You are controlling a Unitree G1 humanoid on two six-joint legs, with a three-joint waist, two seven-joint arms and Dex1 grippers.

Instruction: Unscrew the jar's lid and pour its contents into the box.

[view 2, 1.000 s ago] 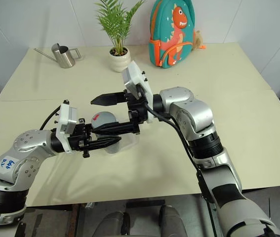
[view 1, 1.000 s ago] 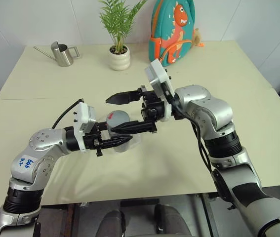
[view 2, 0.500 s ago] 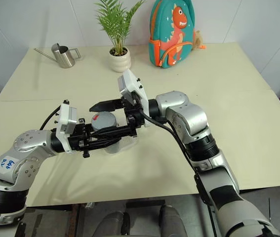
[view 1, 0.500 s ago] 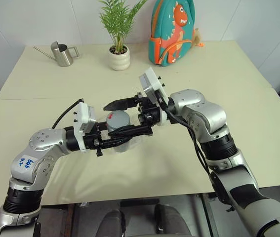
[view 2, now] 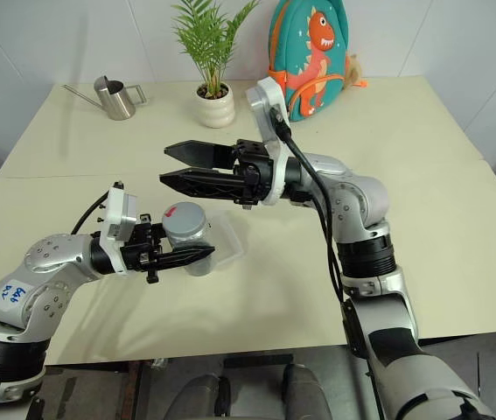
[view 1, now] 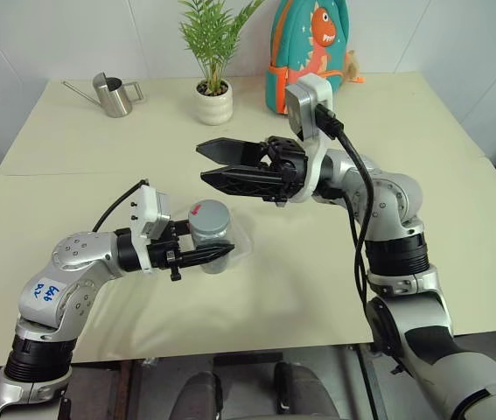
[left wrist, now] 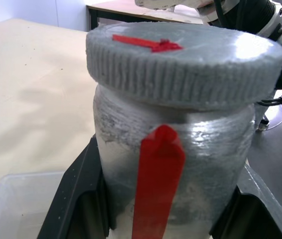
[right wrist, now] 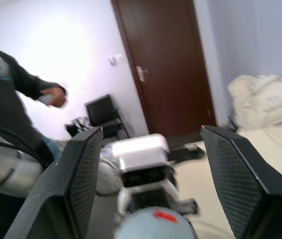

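Left gripper (view 1: pixel 217 254) clamped on the jar (view 1: pixel 212 245), above the box (view 1: pixel 241 247)

The right gripper (view 2: pixel 171 165) hangs above the jar, its fingers apart and empty. The ribbed grey lid (left wrist: pixel 185 62) should offer purchase at its rim; the clear plastic jar looks light, stiff and somewhat slick. The box is thin clear plastic.

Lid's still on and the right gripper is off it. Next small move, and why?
Probably lower the right gripper back onto the lid for another turn. The left gripper clamps the jar above the box, the lid looks seated, and the right gripper hangs open above it, holding nothing.
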